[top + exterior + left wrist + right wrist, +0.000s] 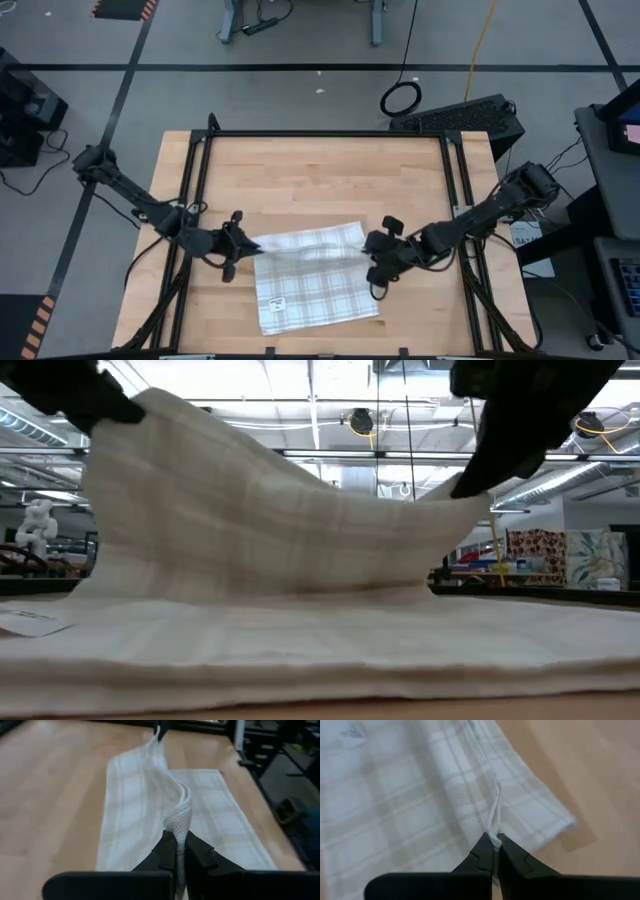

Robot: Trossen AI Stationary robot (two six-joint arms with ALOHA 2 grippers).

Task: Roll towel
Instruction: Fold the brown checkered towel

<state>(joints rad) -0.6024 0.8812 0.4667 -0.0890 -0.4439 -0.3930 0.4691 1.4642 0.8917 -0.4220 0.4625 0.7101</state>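
The white checked towel point(312, 280) lies on the wooden table point(320, 170), near the front edge. A part nearer than its far edge is lifted off the table between my two grippers and sags in the middle point(330, 490); the near part point(300, 650) lies flat. My left gripper point(243, 247) is shut on the towel's left side. My right gripper point(368, 250) is shut on the right side. A small label point(277, 303) shows on the towel's near left part. My left gripper pinches the towel's left side point(176, 822) between its two fingers, coming level from the table's left. The cloth there is bunched into a fold and stands lifted clear. My right gripper pinches the right side point(494, 834) between its two fingertips, coming from the table's right. The cloth is gathered into a small pleat there and lifted.
A black metal frame point(320, 135) runs round the table top. Bare wood lies beyond the towel toward the far edge. Cables and a black box point(460, 115) lie on the floor beyond the table.
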